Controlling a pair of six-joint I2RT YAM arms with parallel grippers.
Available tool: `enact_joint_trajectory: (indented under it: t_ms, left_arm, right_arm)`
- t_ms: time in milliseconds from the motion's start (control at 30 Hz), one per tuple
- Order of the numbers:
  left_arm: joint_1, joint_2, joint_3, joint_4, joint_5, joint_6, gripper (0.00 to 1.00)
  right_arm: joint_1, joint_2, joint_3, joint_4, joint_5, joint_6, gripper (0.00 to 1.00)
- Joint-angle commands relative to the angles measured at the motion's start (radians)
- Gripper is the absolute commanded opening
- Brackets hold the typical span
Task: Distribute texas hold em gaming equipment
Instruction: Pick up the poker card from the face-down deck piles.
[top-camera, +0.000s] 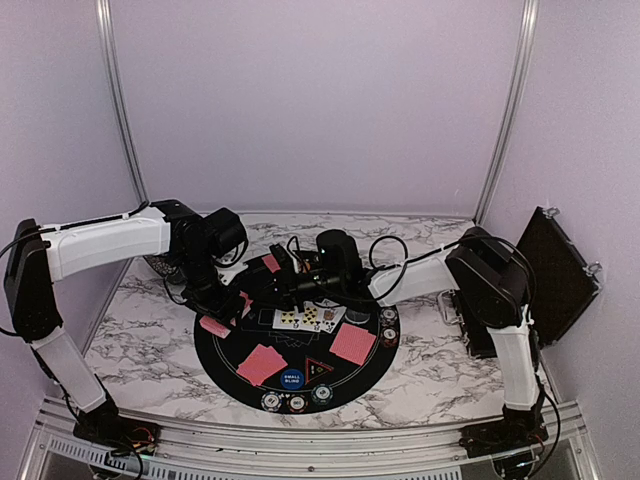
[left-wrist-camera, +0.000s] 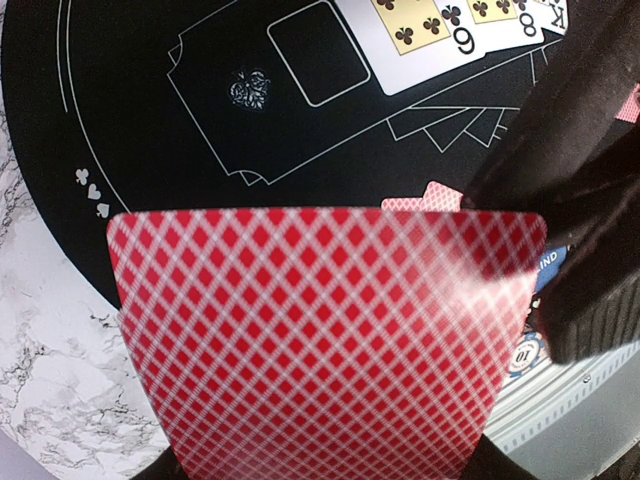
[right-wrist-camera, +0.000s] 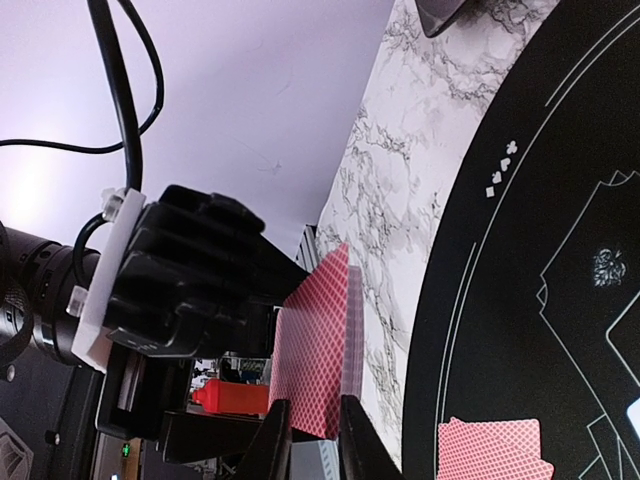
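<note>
One stack of red-backed playing cards (left-wrist-camera: 320, 340), white lattice over red on the backs, hangs above the left rim of the round black mat (top-camera: 225, 360). My left pincer (top-camera: 218, 300) is clamped on it. My right pincer (right-wrist-camera: 312, 450) straddles its free edge, narrow; whether it presses, I cannot tell.
</note>
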Motion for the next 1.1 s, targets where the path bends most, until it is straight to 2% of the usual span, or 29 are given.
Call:
enact_joint_trajectory:
  t_ms: [0, 367, 1067]
  left_arm:
    - [0.006, -0.031, 0.007, -0.016, -0.011, -0.004, 0.56]
    - [0.008, -0.035, 0.002, -0.016, -0.011, -0.004, 0.56]
    - [0.012, -0.048, -0.015, -0.015, -0.017, -0.011, 0.56]
  right_arm:
    - [0.008, 0.019, 0.001, 0.032, -0.010, 0.010, 0.15]
    - [0.002, 0.013, 0.006, 0.023, -0.013, 0.010, 0.00]
    - [-0.051, -0.031, -0.040, 0.092, -0.018, 0.060, 0.00]
